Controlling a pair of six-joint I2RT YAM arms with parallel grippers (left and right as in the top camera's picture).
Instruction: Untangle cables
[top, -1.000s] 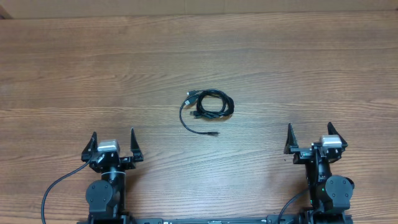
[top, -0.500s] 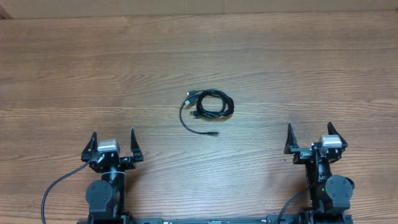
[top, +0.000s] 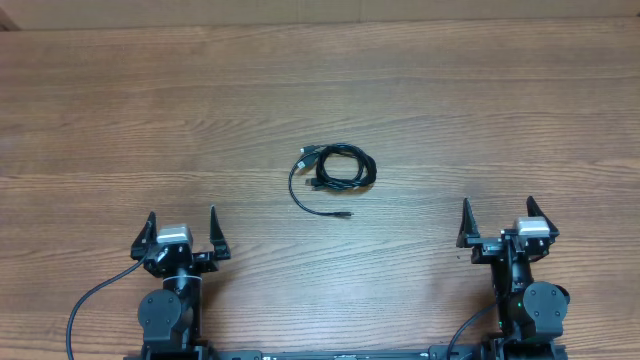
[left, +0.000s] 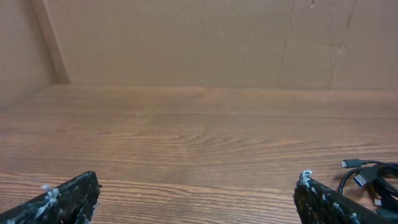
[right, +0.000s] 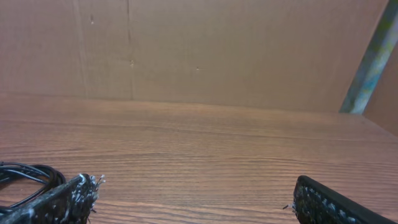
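Observation:
The cables lie as a small black coiled bundle with a loose looping tail and small plug ends in the middle of the wooden table. They show at the right edge of the left wrist view and at the left edge of the right wrist view. My left gripper is open and empty near the front left edge. My right gripper is open and empty near the front right edge. Both are well apart from the cables.
A brown cardboard wall stands along the far side of the table, also visible in the right wrist view. The thicker black arm cables hang at the front edge by the arm bases.

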